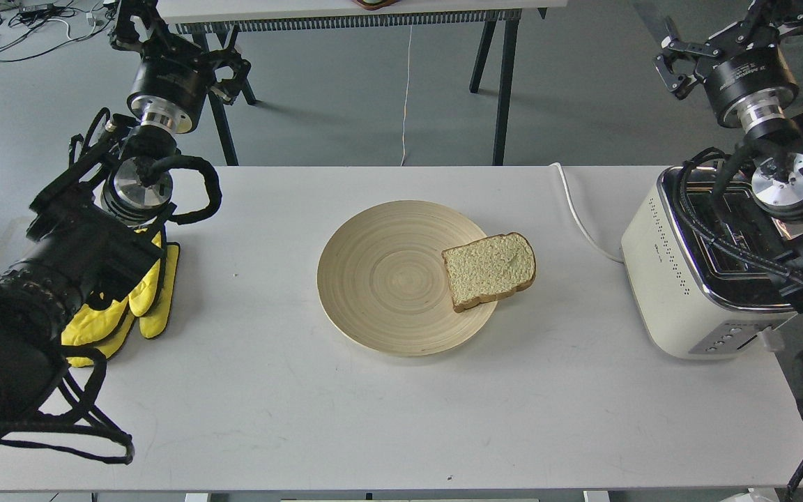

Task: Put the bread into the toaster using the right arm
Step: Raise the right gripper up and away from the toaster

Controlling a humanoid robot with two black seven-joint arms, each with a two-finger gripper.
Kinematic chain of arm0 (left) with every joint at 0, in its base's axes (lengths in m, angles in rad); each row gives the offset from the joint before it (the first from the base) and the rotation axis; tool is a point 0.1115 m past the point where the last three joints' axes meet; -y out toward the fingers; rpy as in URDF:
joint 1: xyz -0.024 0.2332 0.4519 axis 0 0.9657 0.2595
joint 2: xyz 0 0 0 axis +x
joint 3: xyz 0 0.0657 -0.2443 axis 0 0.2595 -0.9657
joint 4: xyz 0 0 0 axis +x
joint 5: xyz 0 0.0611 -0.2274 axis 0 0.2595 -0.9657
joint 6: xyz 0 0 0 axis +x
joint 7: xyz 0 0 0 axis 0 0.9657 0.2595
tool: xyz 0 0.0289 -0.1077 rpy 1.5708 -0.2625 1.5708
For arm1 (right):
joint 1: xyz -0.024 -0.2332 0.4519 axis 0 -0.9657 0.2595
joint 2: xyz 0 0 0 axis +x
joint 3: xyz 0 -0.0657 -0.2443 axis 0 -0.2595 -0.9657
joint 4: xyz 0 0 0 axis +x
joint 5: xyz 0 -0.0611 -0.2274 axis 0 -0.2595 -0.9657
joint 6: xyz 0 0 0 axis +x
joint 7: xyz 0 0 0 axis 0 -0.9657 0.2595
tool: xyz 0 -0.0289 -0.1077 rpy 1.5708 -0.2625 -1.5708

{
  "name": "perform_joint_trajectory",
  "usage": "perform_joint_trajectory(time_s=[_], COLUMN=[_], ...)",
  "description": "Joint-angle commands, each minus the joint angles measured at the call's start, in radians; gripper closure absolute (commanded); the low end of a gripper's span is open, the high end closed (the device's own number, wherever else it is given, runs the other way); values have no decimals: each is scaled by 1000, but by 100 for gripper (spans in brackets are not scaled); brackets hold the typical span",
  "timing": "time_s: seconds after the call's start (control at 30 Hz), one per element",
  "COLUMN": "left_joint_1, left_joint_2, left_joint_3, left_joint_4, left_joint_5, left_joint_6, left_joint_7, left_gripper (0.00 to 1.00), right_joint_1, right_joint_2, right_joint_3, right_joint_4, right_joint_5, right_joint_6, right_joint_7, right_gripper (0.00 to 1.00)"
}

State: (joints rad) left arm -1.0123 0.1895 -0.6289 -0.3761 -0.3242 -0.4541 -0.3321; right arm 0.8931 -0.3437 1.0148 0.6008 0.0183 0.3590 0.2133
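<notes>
The bread (489, 270) lies flat on the right edge of a round bamboo plate (373, 328), with its crust hanging over the rim toward the toaster. The cream-white toaster (680, 286) stands at the table's right edge, its chrome top partly covered by my right arm. My right gripper (673, 59) is raised behind the toaster, far from the bread, open and empty. At the far left my left gripper (233, 68) hangs beyond the table's back edge, open and empty as well.
Yellow gloves (133, 300) lie at the table's left edge under my left arm. A white cord (578, 213) runs from the toaster to the back edge. Another table's black legs (505, 84) stand behind. The white table (401, 418) shows bare in front.
</notes>
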Motion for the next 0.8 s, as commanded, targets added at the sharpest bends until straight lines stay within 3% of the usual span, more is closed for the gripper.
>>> perform_joint_trajectory(time_s=[0.0, 0.37, 0.77], left_joint_1=[1, 8, 8], left_joint_2=[-5, -4, -7], left_joint_3=[0, 0, 0], left_joint_4=[0, 2, 2], left_joint_5=[4, 2, 2], left_joint_6=[0, -12, -11], left_joint_7=[-2, -4, -2], left_gripper=[0, 0, 0], right_joint_1=[-2, 125, 144], right_joint_2=[-8, -23, -133], right_joint_3=[-13, -241, -563], right_joint_4=[4, 45, 372], right_joint_5=[0, -106, -766], right_joint_6=[3, -64, -245], right_joint_7=[-6, -5, -2], right_gripper=[1, 1, 3])
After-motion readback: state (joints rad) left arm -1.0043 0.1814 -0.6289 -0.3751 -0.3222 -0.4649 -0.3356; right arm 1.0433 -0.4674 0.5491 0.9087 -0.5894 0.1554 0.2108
